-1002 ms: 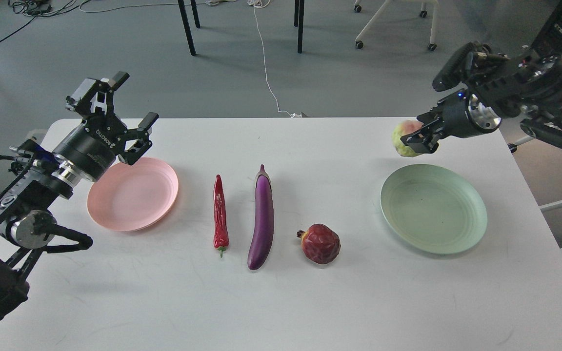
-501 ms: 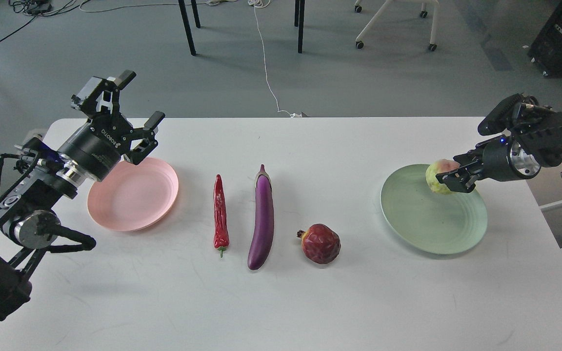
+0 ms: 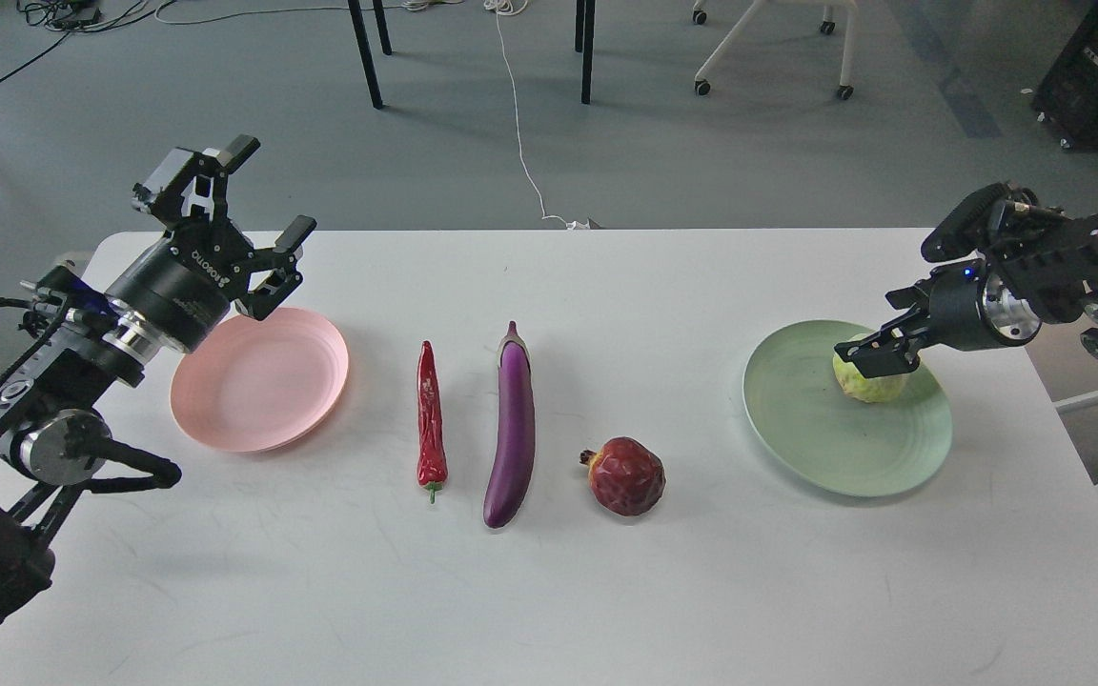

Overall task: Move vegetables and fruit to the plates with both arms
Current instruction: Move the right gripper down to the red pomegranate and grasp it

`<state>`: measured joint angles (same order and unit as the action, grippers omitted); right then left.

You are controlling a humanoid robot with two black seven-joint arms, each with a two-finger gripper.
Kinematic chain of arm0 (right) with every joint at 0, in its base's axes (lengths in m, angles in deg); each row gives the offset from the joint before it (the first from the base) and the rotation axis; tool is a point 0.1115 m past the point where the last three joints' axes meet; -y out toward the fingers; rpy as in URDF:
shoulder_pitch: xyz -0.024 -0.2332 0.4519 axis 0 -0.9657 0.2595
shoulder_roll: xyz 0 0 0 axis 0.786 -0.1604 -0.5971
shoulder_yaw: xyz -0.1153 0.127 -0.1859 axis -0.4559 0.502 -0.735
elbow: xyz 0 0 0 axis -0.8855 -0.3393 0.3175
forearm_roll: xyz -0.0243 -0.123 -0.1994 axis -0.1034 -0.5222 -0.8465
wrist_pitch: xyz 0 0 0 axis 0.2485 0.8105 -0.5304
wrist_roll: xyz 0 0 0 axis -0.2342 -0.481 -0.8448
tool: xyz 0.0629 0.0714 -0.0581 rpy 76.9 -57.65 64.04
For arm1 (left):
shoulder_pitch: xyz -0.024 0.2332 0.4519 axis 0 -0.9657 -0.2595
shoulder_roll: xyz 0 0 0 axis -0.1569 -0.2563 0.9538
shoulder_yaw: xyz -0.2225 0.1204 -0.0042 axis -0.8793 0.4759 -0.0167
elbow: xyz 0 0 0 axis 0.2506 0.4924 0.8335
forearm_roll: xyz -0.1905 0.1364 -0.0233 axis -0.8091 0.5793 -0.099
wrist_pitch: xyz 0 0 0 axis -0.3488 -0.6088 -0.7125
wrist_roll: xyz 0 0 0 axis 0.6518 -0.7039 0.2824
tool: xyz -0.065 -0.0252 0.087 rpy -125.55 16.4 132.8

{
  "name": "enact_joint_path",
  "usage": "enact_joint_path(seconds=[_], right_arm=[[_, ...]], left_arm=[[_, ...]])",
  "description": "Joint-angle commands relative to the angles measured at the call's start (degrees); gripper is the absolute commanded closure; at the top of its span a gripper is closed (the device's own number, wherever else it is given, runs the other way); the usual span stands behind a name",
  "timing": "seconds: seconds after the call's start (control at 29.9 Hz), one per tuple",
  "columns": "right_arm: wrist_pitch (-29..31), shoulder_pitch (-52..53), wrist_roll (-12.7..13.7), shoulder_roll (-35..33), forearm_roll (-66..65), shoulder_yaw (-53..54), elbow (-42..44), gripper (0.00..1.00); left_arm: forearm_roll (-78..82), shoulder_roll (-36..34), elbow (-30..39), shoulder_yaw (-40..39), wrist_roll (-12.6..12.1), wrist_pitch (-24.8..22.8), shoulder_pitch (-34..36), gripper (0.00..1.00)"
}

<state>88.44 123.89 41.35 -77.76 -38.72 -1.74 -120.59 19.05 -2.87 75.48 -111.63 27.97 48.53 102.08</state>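
- The right gripper [image 3: 878, 357] sits low over the pale green plate [image 3: 816, 438], its fingers wide open at the yellow-green fruit [image 3: 871, 383], which rests on the plate's far right part.
- The left gripper [image 3: 254, 195] hovers above the pink plate's [image 3: 258, 391] far-left rim, fingers spread apart and holding nothing.
- On the white table [image 3: 606, 591] between the plates lie the red chili [image 3: 431, 419], the eggplant [image 3: 511, 429] and the pomegranate [image 3: 627, 476], well apart from both grippers.
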Motion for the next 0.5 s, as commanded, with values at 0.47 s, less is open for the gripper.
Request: enact_joint_path(seconds=[0.47], right_arm=[[0.55,5.26,0.00,18.56,3.93,1.00,-14.38,0.01]], left_arm=[[0.02,-2.39,1.22,0.17,-0.08,0.09,-0.01,0.02]])
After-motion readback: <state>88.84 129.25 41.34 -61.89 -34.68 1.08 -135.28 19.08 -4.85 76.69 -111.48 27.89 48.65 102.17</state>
